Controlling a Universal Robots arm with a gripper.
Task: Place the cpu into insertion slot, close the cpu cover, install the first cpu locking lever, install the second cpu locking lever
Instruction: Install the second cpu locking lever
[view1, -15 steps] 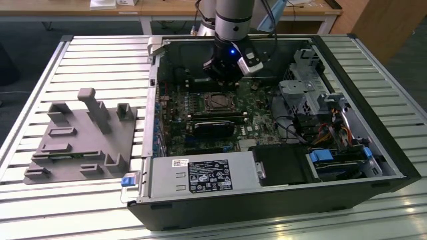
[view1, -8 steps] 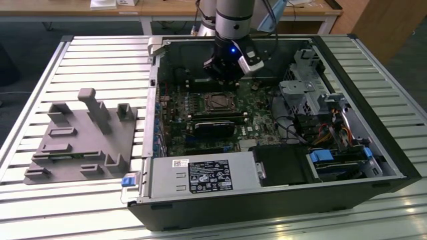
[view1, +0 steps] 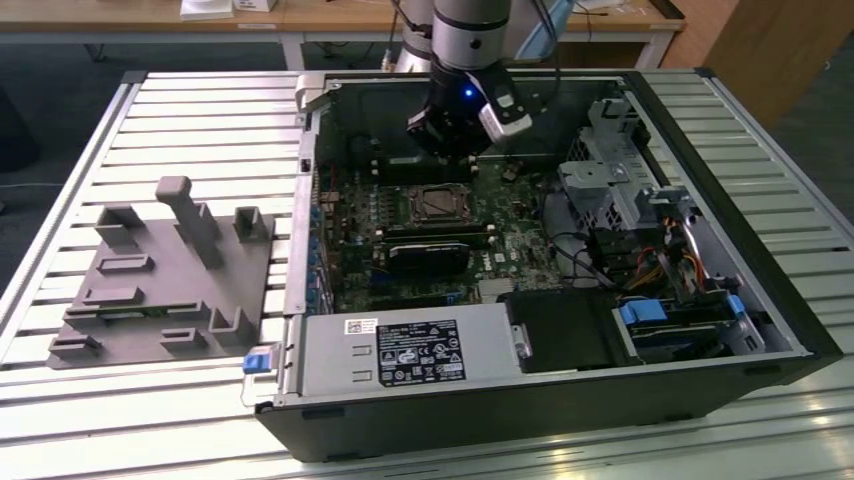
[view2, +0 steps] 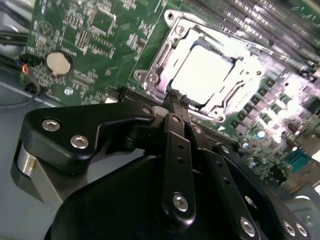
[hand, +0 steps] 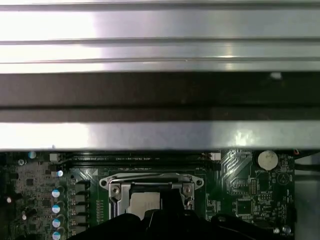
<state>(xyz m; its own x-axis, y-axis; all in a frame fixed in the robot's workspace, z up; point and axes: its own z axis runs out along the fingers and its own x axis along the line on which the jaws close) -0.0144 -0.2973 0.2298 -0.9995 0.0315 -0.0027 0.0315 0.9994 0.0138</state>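
Robot arm, exterior view: silver-grey cylindrical wrist segment with black bands (view1: 467, 30), a small blue light at its lower end, and a white-and-black box on one side. Black matte gripper (view2: 176, 102), second wrist view: flat linkage bars pinned with round silver screws, converging toward narrow fingertips; a silver cylinder behind the linkage.

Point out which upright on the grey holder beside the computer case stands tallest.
The slim post on the holder, standing between two blocks; it rises well above them, and they are shorter and squatter.
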